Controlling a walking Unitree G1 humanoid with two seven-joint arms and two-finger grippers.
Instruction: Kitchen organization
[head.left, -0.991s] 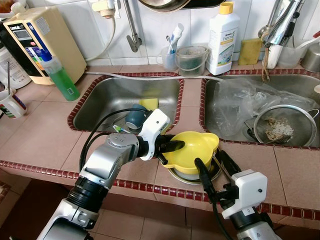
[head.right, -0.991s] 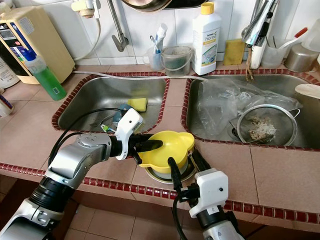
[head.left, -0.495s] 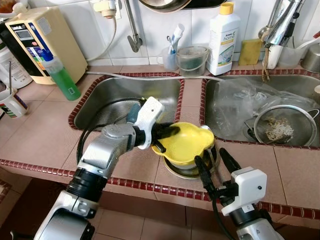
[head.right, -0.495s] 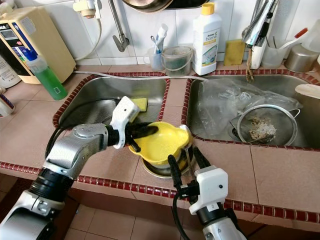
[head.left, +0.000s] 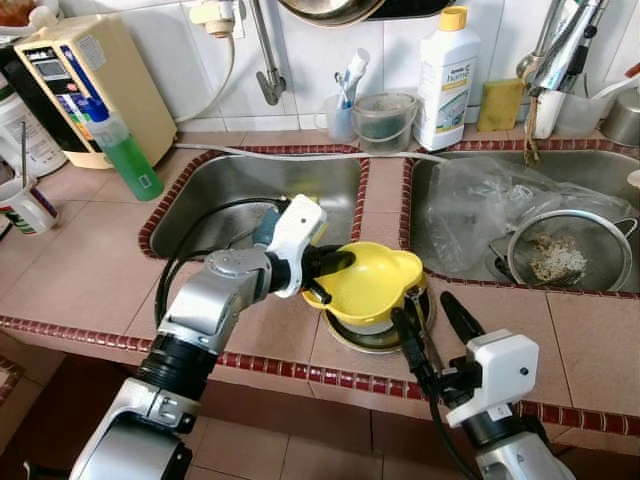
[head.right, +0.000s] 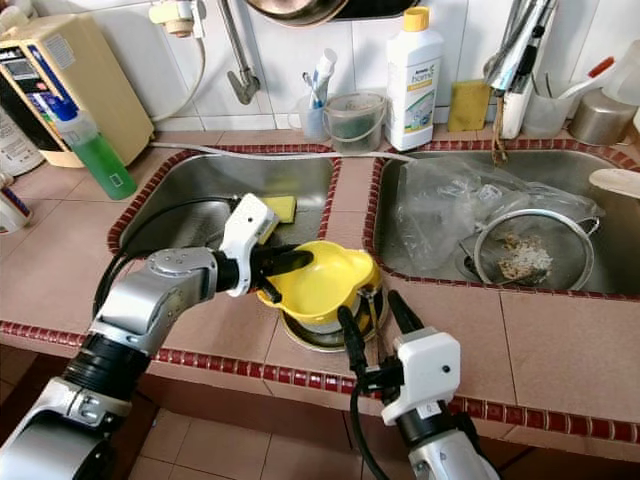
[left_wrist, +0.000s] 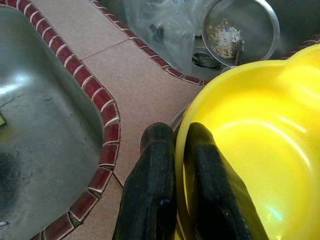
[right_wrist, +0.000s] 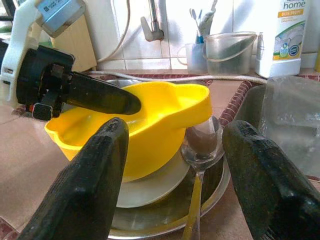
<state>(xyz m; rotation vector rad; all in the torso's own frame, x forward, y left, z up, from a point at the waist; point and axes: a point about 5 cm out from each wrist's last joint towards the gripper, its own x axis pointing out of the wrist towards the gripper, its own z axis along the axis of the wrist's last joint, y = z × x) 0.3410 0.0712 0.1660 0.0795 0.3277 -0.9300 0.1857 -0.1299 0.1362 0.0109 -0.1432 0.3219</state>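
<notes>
From the head camera, the left gripper (head.left: 322, 272) pinched the near-left rim of the yellow plastic bowl with pouring lips (head.left: 368, 283), one finger inside and one outside. The bowl hung tilted, just above the stack of dishes: a white plate (head.right: 322, 327) on a round steel plate (head.left: 372, 338), on the tiled counter in front of the two sinks. The rim pinch probably suited the thin wall, and the lift looked meant to free the dishes beneath. The right gripper (head.left: 432, 330) waited beside the stack, at the counter's front edge, fingers spread wide and empty. A steel strainer of scraps (head.left: 566, 255) lay in the sink to the right.

In the left wrist view, both black fingers (left_wrist: 152, 190) clamped the yellow wall between them.

In the right wrist view, the parted fingers (right_wrist: 95, 180) framed the raised bowl, the white plate and a metal spoon (right_wrist: 200, 150) resting beside the plate on the steel plate, seemingly lined up to take the spoon or dishes next.
</notes>
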